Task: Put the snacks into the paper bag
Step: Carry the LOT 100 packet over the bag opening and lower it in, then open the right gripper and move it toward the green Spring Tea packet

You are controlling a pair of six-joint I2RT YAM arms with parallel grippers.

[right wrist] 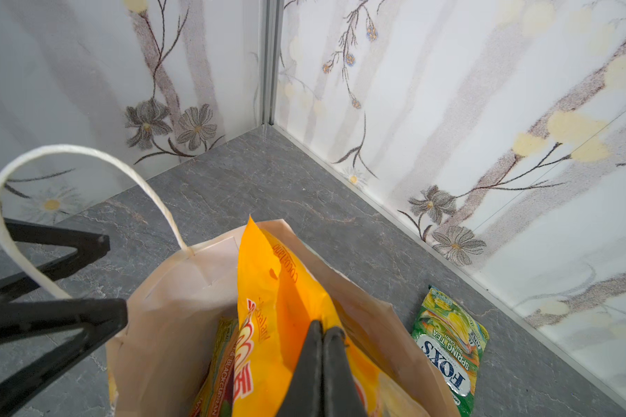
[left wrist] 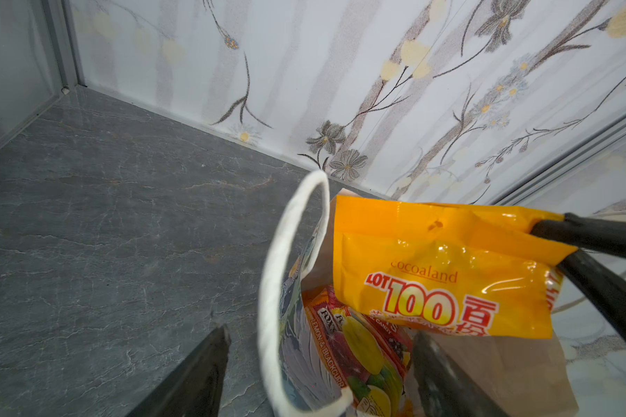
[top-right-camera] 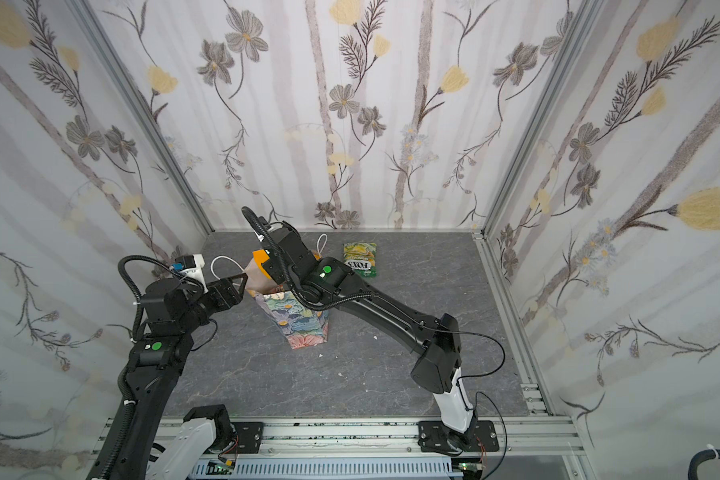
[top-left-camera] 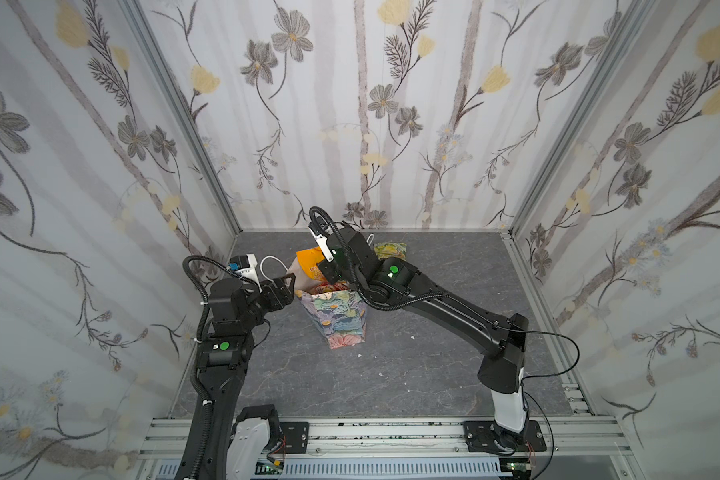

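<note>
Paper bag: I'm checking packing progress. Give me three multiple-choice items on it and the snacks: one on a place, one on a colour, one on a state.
1. Where is the green packet?
A) on the table beyond the bag
B) inside the bag
C) under the bag

2. What colour is the pack in the right gripper?
A) purple
B) blue
C) orange

3. How do the right gripper's jaws stand?
A) wide open
B) shut on the pack
C) hidden

Answers:
1 A, it lies flat near the back wall.
2 C, orange foil shows in both wrist views.
3 B, the closed tips pinch the pack's edge.
</note>
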